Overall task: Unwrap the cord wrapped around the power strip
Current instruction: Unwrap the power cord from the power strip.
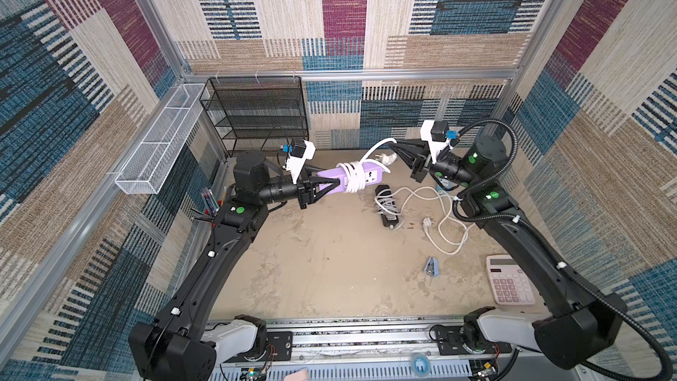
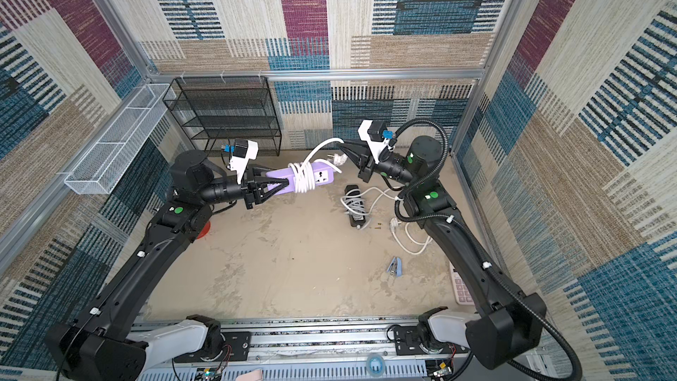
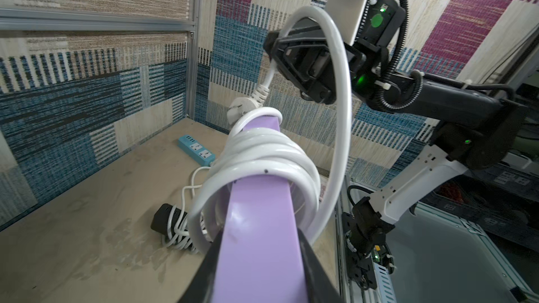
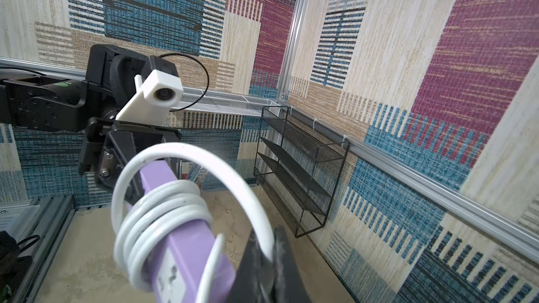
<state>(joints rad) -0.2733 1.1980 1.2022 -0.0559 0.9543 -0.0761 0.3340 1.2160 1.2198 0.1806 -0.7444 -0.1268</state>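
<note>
Left fingers (image 3: 318,281): clamping the lilac plastic power strip (image 3: 256,228) aloft.
Right fingers (image 4: 287,269): pinching its thick white cord (image 1: 354,179).
Done: one loop freed.
Remaining: several loose coils.

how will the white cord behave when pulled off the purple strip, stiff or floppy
Probably springy, not limp: the white cord holds a smooth arc from the right pincer to the purple power strip. Its coils look loose, so they should slip off. The dangling plug may swing.
</note>
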